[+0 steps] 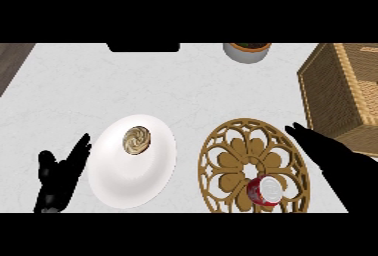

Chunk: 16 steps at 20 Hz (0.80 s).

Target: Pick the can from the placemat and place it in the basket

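Observation:
A red can (265, 190) with a silver top stands on the near part of a round, tan, cut-out placemat (236, 145). A wicker basket (332, 90) sits at the far right of the counter. My right hand (336, 155) hovers just right of the placemat, its fingers straight and pointing up the counter, a little apart from the can. At the lower left my left hand (59, 175) rests open, fingers up, beside a white plate.
A white plate (129, 175) left of the placemat carries a swirled brown pastry (137, 139). A grey pot (247, 51) stands at the counter's far edge, next to a dark object (144, 47). Pale counter lies between the placemat and the far edge.

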Tool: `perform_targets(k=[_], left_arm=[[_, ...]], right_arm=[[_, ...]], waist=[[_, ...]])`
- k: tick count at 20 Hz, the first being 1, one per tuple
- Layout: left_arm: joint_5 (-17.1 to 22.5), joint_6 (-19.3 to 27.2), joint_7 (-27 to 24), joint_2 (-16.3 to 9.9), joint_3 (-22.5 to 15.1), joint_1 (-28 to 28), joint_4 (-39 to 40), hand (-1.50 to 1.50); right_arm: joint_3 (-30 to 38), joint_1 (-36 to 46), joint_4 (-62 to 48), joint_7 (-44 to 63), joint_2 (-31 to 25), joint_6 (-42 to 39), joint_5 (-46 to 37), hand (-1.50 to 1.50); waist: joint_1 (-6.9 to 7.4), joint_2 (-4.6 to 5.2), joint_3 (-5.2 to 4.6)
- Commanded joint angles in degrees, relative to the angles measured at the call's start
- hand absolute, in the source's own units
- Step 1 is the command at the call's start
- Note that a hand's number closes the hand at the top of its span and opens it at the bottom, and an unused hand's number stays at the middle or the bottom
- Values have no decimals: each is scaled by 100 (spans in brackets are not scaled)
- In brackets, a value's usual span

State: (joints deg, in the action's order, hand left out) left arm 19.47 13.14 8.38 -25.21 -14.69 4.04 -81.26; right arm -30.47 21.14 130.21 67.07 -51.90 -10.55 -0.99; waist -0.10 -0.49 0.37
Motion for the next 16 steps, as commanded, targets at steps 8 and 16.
perform_targets(k=[8, 16], left_arm=[[-6, -187, 204, 115, 97, 95, 459, 0], [-136, -258, 275, 178, 86, 206, 252, 0]], right_arm=[[-526, -323, -388, 452, 686, 85, -1111, -150], [-901, -814, -741, 192, 1208, 194, -2024, -150]], waist=[[-1, 48, -44], [11, 45, -41]])
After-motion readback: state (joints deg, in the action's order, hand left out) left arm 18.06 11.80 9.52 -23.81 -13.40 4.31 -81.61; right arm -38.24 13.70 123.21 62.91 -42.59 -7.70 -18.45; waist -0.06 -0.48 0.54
